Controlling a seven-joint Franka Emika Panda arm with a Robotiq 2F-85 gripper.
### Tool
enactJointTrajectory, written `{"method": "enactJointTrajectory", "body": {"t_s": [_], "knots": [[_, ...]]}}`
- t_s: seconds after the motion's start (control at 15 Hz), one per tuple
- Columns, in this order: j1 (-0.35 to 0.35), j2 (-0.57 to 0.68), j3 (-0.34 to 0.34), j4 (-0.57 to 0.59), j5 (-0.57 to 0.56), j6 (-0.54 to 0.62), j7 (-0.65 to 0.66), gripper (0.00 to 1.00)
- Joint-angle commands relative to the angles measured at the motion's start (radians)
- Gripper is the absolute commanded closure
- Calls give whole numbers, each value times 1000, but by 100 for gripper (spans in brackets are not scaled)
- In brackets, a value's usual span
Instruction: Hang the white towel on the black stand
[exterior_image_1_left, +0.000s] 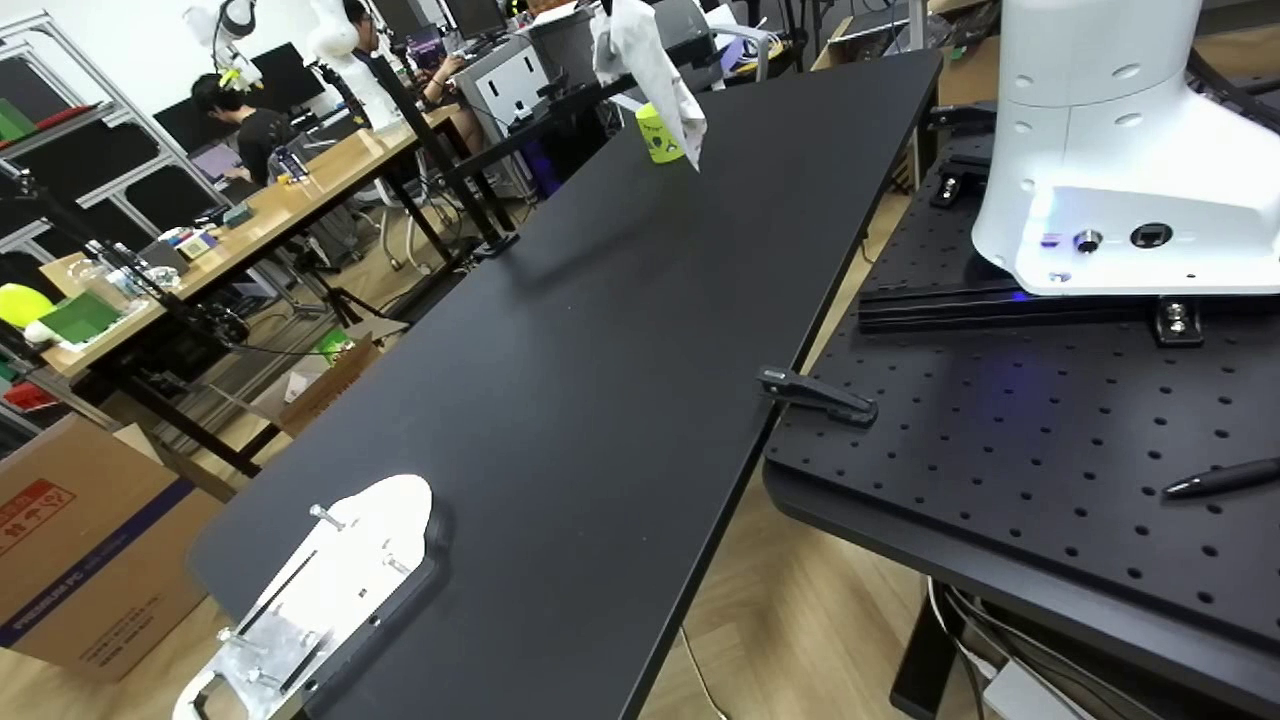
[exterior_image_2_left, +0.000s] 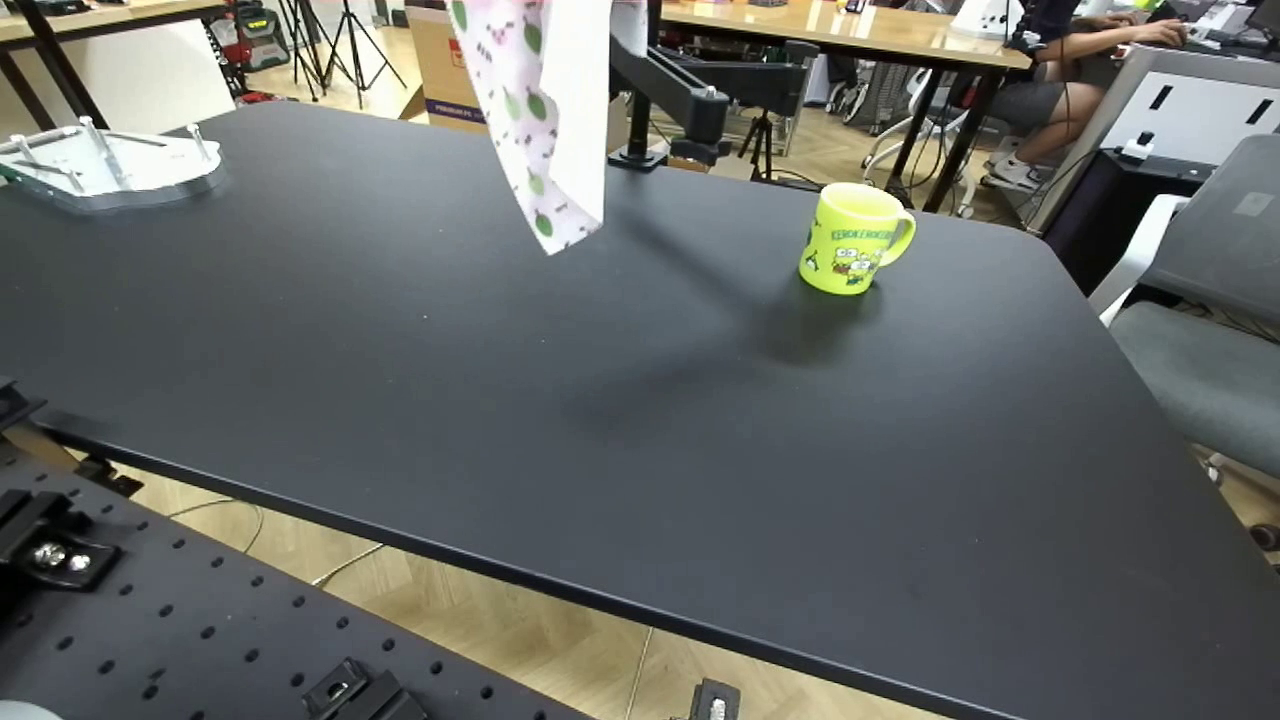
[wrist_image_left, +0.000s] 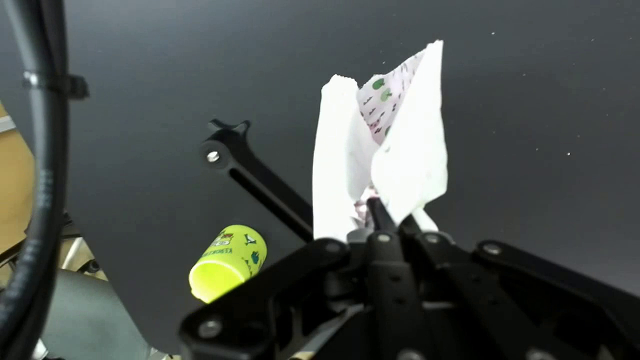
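The towel is white on one face and pink with green prints on the other. It hangs in both exterior views (exterior_image_1_left: 650, 65) (exterior_image_2_left: 570, 110) and shows in the wrist view (wrist_image_left: 335, 165). My gripper (wrist_image_left: 387, 212) is shut on the towel, which bunches around the fingertips; it is out of view or mostly cut off in the exterior views. The black stand is a jointed arm on a post at the table edge, seen in both exterior views (exterior_image_1_left: 585, 98) (exterior_image_2_left: 690, 105) and in the wrist view (wrist_image_left: 275, 187). The towel overlaps the stand's arm in each view; I cannot tell whether they touch.
A yellow-green mug (exterior_image_2_left: 845, 250) stands on the black table (exterior_image_2_left: 600, 400) near the stand; it also shows in the wrist view (wrist_image_left: 225, 260). A white plate with metal posts (exterior_image_1_left: 350, 560) lies at the far table end. A grey chair (exterior_image_2_left: 1200, 320) stands beyond the edge.
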Motion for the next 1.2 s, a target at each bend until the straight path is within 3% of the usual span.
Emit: {"method": "enactJointTrajectory", "body": {"t_s": [0.0, 0.47, 1.13], "knots": [[-32, -95, -39, 37, -10, -86, -67, 99], [-104, -104, -121, 58, 5, -83, -126, 99], [-100, 136, -132, 97, 5, -5, -137, 99]]}}
